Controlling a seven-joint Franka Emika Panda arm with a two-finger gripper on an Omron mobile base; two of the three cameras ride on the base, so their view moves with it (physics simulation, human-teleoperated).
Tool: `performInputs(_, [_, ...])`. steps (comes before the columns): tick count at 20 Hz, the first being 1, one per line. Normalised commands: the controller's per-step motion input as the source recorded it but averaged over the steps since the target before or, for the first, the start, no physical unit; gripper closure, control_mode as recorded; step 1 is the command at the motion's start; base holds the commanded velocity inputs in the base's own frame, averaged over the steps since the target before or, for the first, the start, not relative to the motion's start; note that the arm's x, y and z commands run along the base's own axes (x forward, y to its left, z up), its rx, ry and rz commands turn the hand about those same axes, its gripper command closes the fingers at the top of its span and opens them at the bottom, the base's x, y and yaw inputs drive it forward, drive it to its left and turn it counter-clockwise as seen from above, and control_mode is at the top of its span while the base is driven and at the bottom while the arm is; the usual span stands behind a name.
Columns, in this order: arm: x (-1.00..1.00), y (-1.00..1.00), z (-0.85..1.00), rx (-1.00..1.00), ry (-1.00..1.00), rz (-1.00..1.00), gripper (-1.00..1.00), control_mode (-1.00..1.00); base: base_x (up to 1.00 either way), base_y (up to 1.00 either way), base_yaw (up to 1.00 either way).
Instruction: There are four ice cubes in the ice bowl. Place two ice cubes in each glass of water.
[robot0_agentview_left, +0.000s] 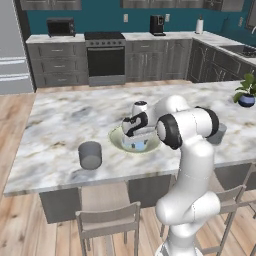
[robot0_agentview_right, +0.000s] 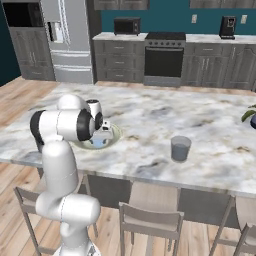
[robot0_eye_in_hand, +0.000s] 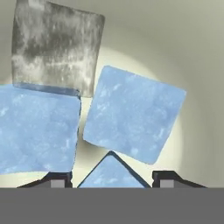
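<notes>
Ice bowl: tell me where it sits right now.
The ice bowl sits mid-island under the gripper, between the two tumblers.

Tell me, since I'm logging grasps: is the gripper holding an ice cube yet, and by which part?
Cannot be told. The gripper is down in the ice bowl with one ice cube between its fingertips, but contact isn't visible.

We found ourselves in a home kitchen. A black oven (robot0_agentview_left: 105, 59) stood built into grey cabinets (robot0_agentview_left: 57, 64) against a teal wall (robot0_agentview_left: 105, 20), with a microwave (robot0_agentview_left: 60, 26) and a coffee machine (robot0_agentview_left: 157, 24) on the worktop. A steel fridge (robot0_agentview_right: 69, 39) rose at one side, a sink (robot0_agentview_left: 243, 49) sat at the other. A marble-topped table (robot0_agentview_left: 60, 125) with chairs (robot0_agentview_left: 108, 222) tucked under it stood on a wooden floor (robot0_agentview_left: 12, 112).
</notes>
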Motion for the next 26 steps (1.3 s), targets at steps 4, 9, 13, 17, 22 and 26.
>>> performInputs(4, [0.0, -0.02, 0.64, -0.01, 0.0, 0.0, 1.0, -1.0, 0.0, 0.0, 0.0])
performInputs(9, [-0.05, -0.07, 1.0, -0.1, 0.0, -0.04, 1.0, -1.0, 0.0, 0.0, 0.0])
performInputs(13, [-0.07, -0.29, 1.0, -0.14, 0.01, -0.05, 1.0, -1.0, 0.0, 0.0, 0.0])
performInputs(17, [-0.13, -0.42, 0.84, -0.1, 0.0, 0.0, 1.0, -1.0, 0.0, 0.0, 0.0])
performInputs(22, [-0.34, -0.49, 0.31, 0.0, 0.0, 0.01, 1.0, -1.0, 0.0, 0.0, 0.0])
performInputs(26, [-0.38, -0.58, 0.11, 0.0, 0.0, -0.01, 1.0, -1.0, 0.0, 0.0, 0.0])
